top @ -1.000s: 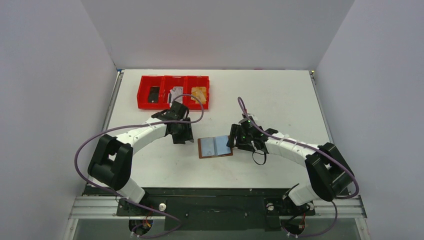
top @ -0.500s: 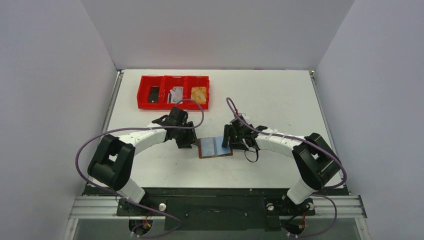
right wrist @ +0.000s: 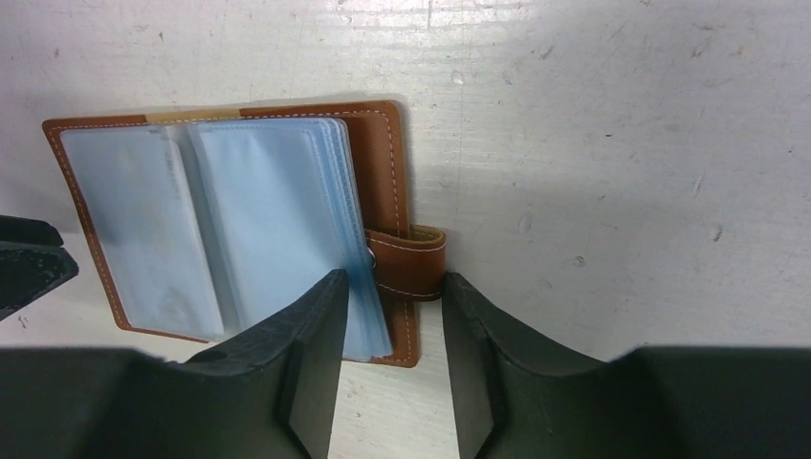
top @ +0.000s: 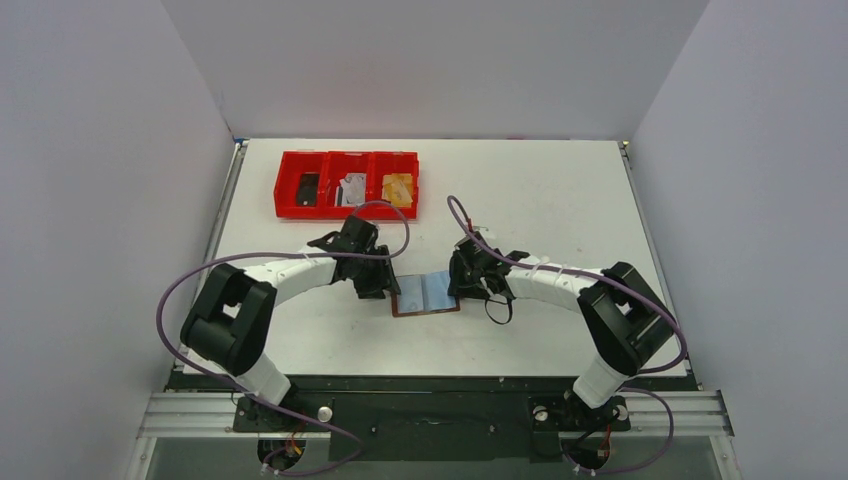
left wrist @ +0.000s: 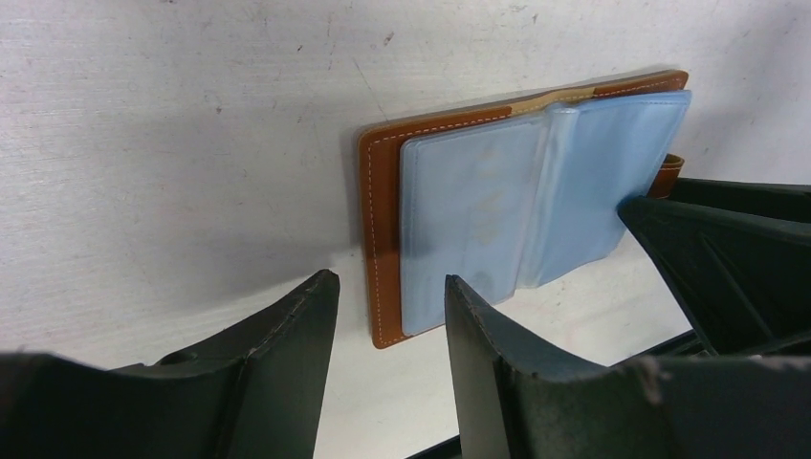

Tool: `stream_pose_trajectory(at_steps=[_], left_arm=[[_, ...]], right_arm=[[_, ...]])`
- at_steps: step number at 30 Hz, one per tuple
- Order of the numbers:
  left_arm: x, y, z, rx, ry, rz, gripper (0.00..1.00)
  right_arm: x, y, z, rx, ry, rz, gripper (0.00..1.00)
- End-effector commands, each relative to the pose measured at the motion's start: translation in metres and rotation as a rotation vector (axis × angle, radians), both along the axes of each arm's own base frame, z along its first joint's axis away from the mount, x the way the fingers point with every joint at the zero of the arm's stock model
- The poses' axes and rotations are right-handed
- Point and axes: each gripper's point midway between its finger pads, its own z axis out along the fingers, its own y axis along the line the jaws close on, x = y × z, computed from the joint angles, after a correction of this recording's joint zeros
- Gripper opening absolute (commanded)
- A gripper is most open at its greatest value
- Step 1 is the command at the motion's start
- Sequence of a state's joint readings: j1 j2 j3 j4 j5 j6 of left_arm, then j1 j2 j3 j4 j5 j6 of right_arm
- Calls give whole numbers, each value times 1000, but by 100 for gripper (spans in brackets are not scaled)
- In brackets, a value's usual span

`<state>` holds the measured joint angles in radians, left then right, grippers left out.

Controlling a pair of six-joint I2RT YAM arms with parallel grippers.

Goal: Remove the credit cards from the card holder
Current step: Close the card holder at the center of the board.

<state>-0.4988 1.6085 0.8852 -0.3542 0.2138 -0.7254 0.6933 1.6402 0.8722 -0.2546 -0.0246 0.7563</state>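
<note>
The brown leather card holder [top: 426,294] lies open and flat at mid-table, grey-blue pockets up. My left gripper [top: 385,285] is open at its left edge; in the left wrist view the gripper [left wrist: 387,320] straddles the holder's [left wrist: 383,191] near corner just above the table. My right gripper [top: 458,284] is closing at the right edge; in the right wrist view the gripper [right wrist: 387,311] straddles the holder's [right wrist: 387,163] edge by the strap tab [right wrist: 411,263]. The pockets [right wrist: 258,220] are cloudy, so I cannot tell whether they hold credit cards. A silver-grey card [top: 350,188] and an orange one [top: 398,187] lie in the red tray.
The red three-compartment tray [top: 347,211] stands at the back left, with a dark flat item [top: 309,187] in its left compartment. White walls enclose the table on three sides. Purple cables loop over both arms.
Both grippers have closed in on the card holder, the left from the left and back, the right from the right. The holder has shifted slightly to the left.
</note>
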Motion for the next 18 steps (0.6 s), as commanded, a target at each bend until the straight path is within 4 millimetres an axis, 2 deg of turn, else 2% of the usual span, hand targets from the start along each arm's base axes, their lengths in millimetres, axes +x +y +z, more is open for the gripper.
stream_pose_trajectory(at_steps=[1, 6, 11, 18], left_arm=[[3, -7, -6, -7, -13, -19, 43], [1, -9, -14, 11, 0, -26, 43], [-1, -14, -17, -1, 10, -29, 42], [2, -27, 2, -84, -13, -22, 38]], right_arm=[[1, 2, -4, -17, -1, -8, 36], [4, -3, -3, -33, -19, -26, 33], [3, -3, -3, -34, -18, -27, 24], [1, -4, -5, -37, -13, -25, 14]])
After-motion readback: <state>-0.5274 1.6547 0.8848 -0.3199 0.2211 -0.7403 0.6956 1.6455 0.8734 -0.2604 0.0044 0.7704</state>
